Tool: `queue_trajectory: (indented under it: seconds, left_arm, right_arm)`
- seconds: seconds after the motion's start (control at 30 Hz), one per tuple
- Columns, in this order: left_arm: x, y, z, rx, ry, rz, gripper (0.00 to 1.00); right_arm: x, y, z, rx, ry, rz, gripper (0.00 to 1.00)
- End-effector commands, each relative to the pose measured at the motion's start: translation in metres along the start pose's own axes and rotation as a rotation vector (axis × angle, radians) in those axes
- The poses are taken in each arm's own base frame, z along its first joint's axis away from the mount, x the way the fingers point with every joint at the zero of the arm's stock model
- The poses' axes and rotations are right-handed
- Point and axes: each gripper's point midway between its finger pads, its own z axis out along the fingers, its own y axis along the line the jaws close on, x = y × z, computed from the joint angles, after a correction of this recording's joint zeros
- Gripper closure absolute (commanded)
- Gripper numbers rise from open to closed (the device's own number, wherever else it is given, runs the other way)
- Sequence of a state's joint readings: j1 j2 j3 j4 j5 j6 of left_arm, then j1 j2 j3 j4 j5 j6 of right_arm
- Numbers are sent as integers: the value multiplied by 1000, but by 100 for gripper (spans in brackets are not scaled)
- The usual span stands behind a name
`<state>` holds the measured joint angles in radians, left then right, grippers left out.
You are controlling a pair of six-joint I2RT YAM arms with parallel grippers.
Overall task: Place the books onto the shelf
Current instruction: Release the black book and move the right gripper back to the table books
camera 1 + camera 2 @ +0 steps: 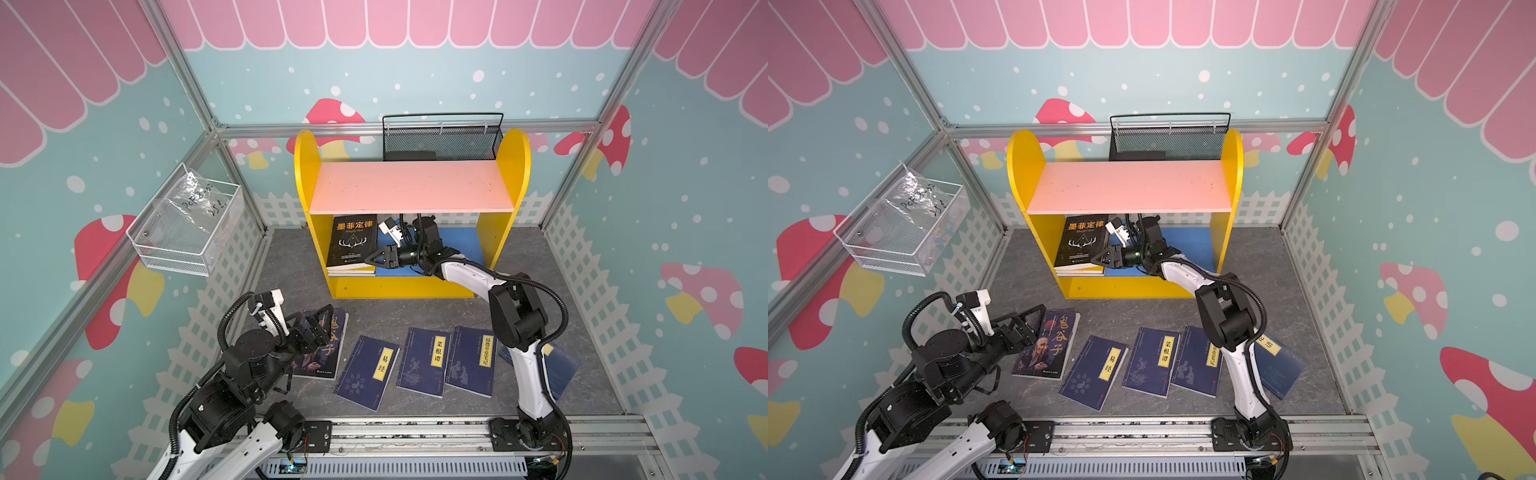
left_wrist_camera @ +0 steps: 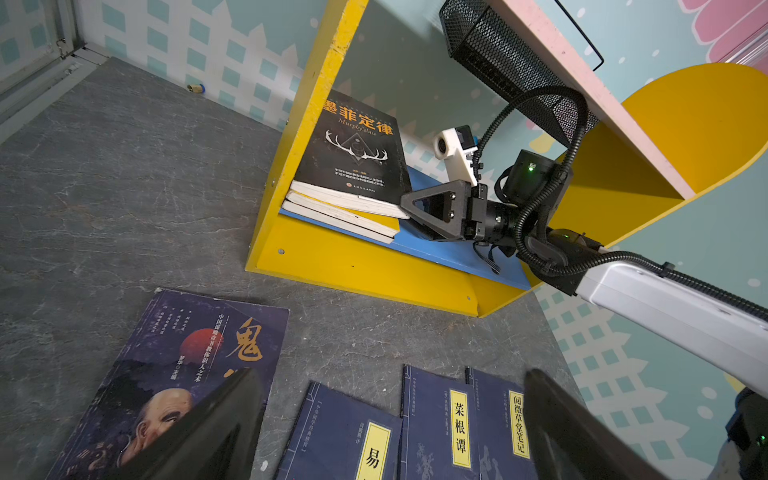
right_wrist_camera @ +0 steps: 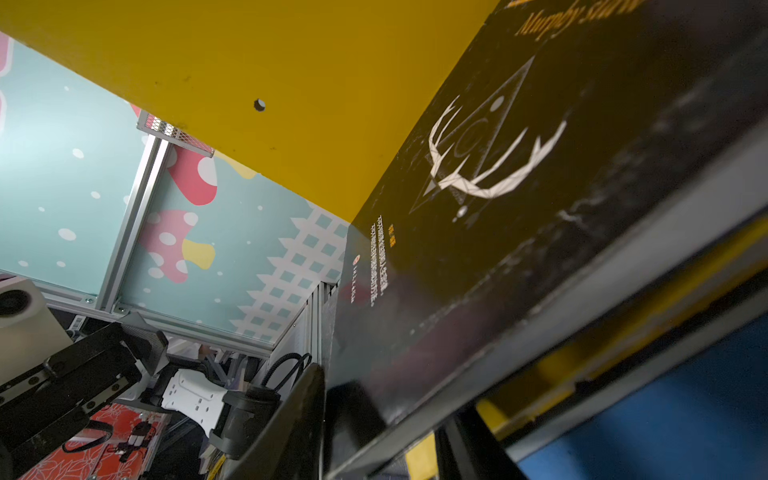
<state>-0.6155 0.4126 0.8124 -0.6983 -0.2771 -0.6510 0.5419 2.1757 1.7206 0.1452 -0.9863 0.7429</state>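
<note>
The shelf (image 1: 411,195) (image 1: 1129,191) has yellow sides, a pink upper board and a blue lower board. Three books lie stacked at the lower board's left end, a black antler-cover one (image 1: 353,241) (image 2: 353,149) (image 3: 540,166) on top. My right gripper (image 1: 371,259) (image 2: 409,208) (image 3: 384,392) is open, its fingers straddling that black book's near corner. On the floor lie a dark red-moon book (image 1: 1050,345) (image 2: 187,345) and several navy books (image 1: 368,372) (image 1: 426,359) (image 1: 473,359), one (image 1: 1279,365) partly hidden by the right arm. My left gripper (image 1: 326,326) (image 2: 392,374) hangs wide open over the red-moon book, holding nothing.
A black mesh basket (image 1: 442,139) stands behind the shelf's upper board. A white wire basket (image 1: 187,224) with a plastic bag hangs on the left wall. The arms' rail (image 1: 415,432) runs along the front edge. A small brass fitting (image 2: 195,87) lies by the back wall.
</note>
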Motion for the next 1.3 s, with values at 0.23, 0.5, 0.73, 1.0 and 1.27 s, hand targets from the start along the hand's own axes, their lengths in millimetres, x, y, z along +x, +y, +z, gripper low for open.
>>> queue_trajectory:
  seconds: [0.23, 0.5, 0.73, 1.0, 1.27]
  left_arm:
    - [0, 5, 0, -11, -16, -16, 0]
    - [1, 5, 1, -13, -16, -15, 0]
    - [1, 5, 3, -20, -14, -4, 0]
    - [26, -1, 24, -13, 112, 41, 0]
    - [57, 5, 50, -52, 236, 62, 0]
  right_arm:
    - [0, 25, -10, 92, -2, -97, 53]
    - [-4, 34, -30, 206, -40, -128, 49]
    - [-7, 54, -57, 287, -104, -163, 47]
    - [24, 50, -91, 435, -136, -122, 31]
    - [89, 27, -134, 617, -158, 20, 24]
